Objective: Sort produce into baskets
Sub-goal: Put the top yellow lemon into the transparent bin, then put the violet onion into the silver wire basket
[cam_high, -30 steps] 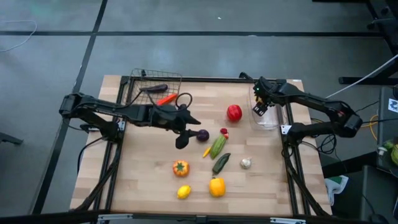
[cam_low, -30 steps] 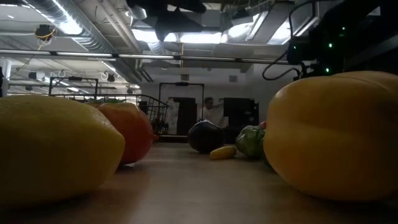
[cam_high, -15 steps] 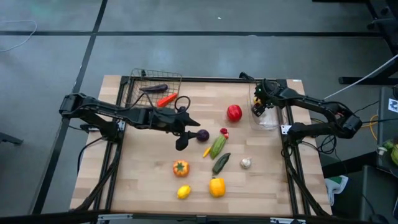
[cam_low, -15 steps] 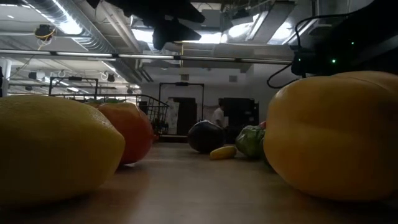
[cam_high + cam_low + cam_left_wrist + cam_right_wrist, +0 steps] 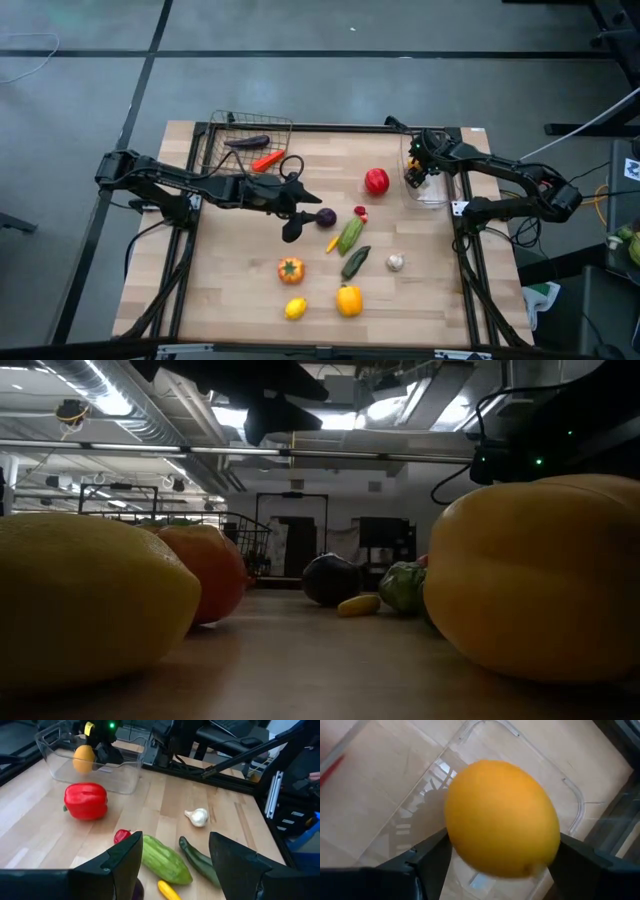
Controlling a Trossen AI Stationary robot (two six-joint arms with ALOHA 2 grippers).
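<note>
My right gripper (image 5: 413, 175) hangs over the clear plastic bin (image 5: 440, 195) at the far right, shut on an orange fruit (image 5: 502, 815). My left gripper (image 5: 303, 212) stands open mid-table, just left of a purple vegetable (image 5: 325, 217), touching nothing. In the left wrist view a light green vegetable (image 5: 162, 860) and a dark green one (image 5: 197, 860) lie on the table beyond its fingers. The wire basket (image 5: 222, 150) at the far left holds an eggplant (image 5: 248, 142) and a carrot (image 5: 267, 159). My right gripper pinches the orange fruit by its two opposite sides (image 5: 451, 835) between the two fingers. The fingers come from above, pointing steeply down. The fruit hangs inside the bin's walls (image 5: 83, 759); whether its underside touches the bin's floor I cannot tell.
On the wooden table lie a red pepper (image 5: 376, 181), a small red piece (image 5: 360, 212), a small yellow piece (image 5: 332, 243), a garlic bulb (image 5: 395, 262), an orange tomato (image 5: 290, 269), a lemon (image 5: 295, 308) and a yellow pepper (image 5: 348, 300).
My right gripper has sunk a little with the orange fruit, down into the clear bin. My left gripper has come down slightly over the middle of the table.
</note>
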